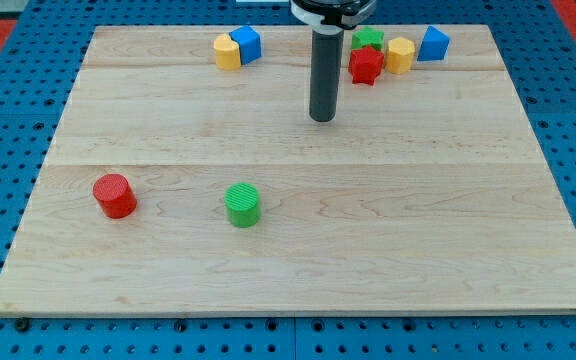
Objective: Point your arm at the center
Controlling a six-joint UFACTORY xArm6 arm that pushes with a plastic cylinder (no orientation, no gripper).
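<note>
Aiming my tip at the middle of the board

I am carrying no jaws, only a rod; my tip (323,119) is resting on the wooden board (298,270) above the centre, toward the view's top, touching no block. The red star block (365,65) is sitting just to its upper right, the green cylinder (242,205) and red cylinder (115,195) well apart below-left. The centre is bare, hard, smooth wood: nothing to grip, and I judge it an easy slide.

A pale wooden board (298,270) carries eight small blocks (most along the view's top), two cylinders nearer.
</note>
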